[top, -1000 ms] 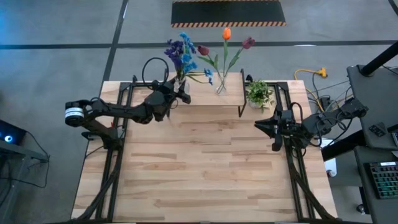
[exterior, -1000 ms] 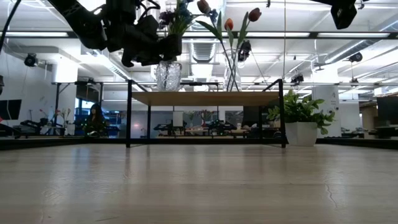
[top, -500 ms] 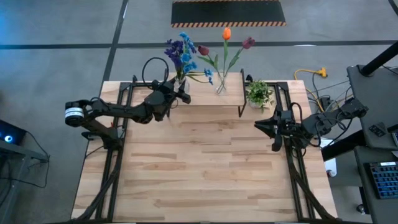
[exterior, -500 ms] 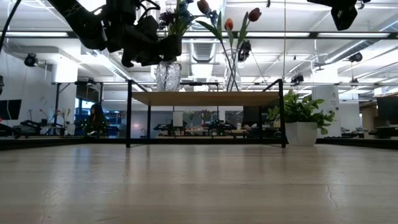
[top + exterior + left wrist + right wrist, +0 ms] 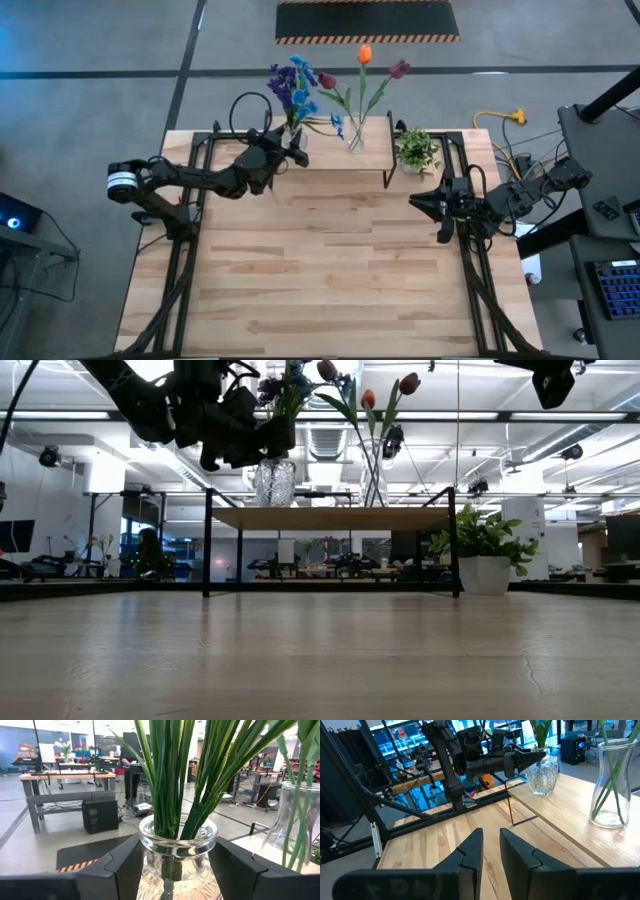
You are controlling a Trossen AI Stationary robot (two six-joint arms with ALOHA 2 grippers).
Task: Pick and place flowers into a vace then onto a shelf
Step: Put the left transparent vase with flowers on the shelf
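A cut-glass vase (image 5: 272, 482) holds the blue and purple flowers (image 5: 291, 82). It is at the left end of the shelf (image 5: 330, 517); I cannot tell whether its base touches the board. My left gripper (image 5: 176, 845) is shut on it. A clear glass vase (image 5: 355, 135) with the red, orange and maroon tulips (image 5: 364, 55) stands on the shelf's middle by its base. My right gripper (image 5: 491, 837) waits by the table's right edge, over the tabletop, with a narrow gap between its fingers and nothing in it. My left gripper pinches the cut-glass vase's neck (image 5: 175, 837), just under the rim, between its two fingers (image 5: 125, 865). It comes in level from the table's left, one finger on either side of the neck. The vase is upright, with the green stems rising from its mouth.
A small potted plant (image 5: 415, 150) stands on the tabletop just right of the shelf. The shelf's black legs (image 5: 208, 540) stand near the table's far edge. Bare planks (image 5: 330, 270) fill the middle and near part of the table.
My left gripper has held the cut-glass vase nearly still at the shelf's left end, keeping it upright and staying shut on it.
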